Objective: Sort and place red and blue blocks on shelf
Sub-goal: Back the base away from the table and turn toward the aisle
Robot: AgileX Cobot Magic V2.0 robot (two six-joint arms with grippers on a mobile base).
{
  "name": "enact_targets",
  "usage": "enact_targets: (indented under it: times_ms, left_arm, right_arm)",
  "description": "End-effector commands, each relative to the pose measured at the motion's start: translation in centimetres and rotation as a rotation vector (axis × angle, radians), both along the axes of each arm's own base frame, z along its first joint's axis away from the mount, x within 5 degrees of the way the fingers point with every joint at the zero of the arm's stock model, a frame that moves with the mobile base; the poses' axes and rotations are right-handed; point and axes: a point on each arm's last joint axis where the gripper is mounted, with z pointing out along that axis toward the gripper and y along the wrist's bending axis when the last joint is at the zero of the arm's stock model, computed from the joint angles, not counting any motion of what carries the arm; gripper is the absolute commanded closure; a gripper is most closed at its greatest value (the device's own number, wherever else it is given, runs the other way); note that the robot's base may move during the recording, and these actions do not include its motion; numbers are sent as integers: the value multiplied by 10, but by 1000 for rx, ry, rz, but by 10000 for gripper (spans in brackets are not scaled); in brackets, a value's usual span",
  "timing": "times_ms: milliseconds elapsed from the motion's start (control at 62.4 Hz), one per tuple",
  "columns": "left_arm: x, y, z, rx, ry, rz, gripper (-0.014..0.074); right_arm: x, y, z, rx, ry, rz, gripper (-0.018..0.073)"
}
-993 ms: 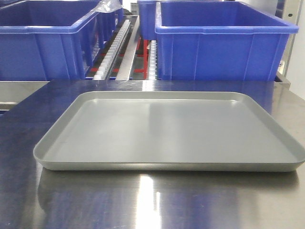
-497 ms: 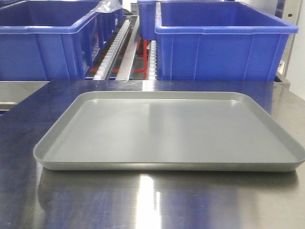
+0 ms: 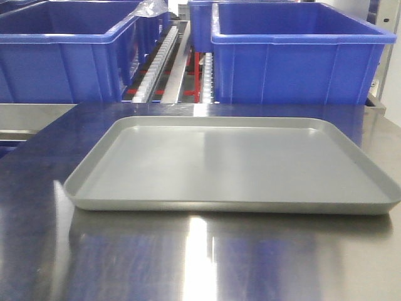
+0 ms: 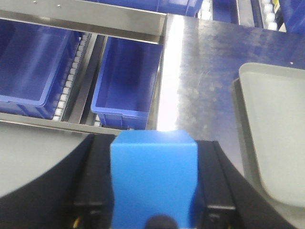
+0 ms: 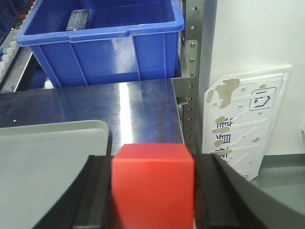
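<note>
2 blocks held, 1 per gripper. Left gripper [image 4: 154, 144] clamped on blue block [image 4: 153, 179], above steel tabletop's [image 4: 200, 71] left edge; shelf [image 4: 95, 19] with blue bins [image 4: 126, 81] beyond, grey tray [image 4: 276, 133] to right. Right gripper [image 5: 152, 162] clamped on red block [image 5: 152, 188], above tabletop just beside tray's right corner.

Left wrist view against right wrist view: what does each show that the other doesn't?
Only the left wrist view: the blue block held between the jaws, and a small blue bin on the shelf. Only the right wrist view: the red block between the jaws, a perforated post and a worn white sign. Both: the grey tray and the steel tabletop.
</note>
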Motion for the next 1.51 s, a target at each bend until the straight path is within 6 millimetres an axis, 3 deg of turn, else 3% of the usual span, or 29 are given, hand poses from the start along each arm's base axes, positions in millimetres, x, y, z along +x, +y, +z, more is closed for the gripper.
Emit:
enact_targets:
  times_ms: [0, 1490]
  left_arm:
    - [3, -1, 15, -14, -103, -9, 463]
    - [3, -1, 15, -14, -101, -8, 463]
  right_arm:
    - [0, -2, 17, -16, -112, -14, 502]
    - [0, -2, 17, -16, -112, -14, 502]
